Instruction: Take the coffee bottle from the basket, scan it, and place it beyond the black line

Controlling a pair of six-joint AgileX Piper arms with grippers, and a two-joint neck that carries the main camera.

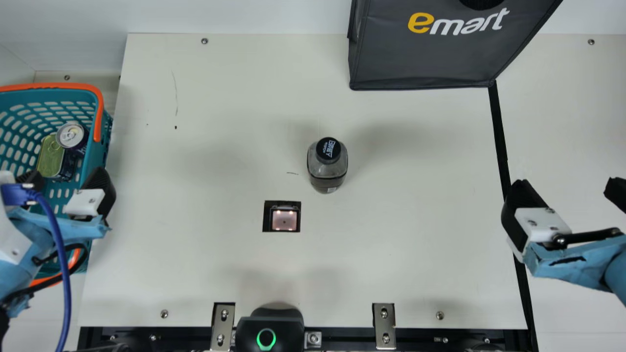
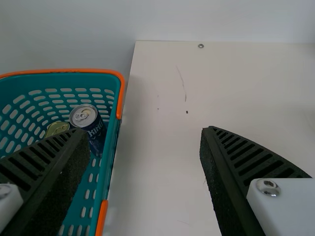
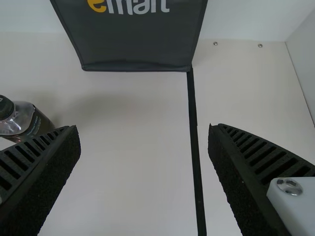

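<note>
The coffee bottle (image 1: 327,166), clear with a black cap, stands upright on the table, right of and behind the scanner window (image 1: 284,219) in the main view. Over the teal basket (image 1: 100,146) at the left, my left gripper (image 1: 68,188) is open and holds nothing. My right gripper (image 1: 565,193) is open above the black line (image 1: 500,132), well to the right of the bottle. The left wrist view has the left gripper (image 2: 142,142) spread beside the basket's wall. In the right wrist view the right gripper (image 3: 144,137) is spread, with the bottle (image 3: 29,120) partly behind one finger.
Inside the basket are a dark drink can (image 1: 71,135) and a green-topped tin (image 1: 50,156). A dark grey shopping bag (image 1: 430,54) stands at the back right, its corner at the black line. A black device (image 1: 269,325) sits at the front edge.
</note>
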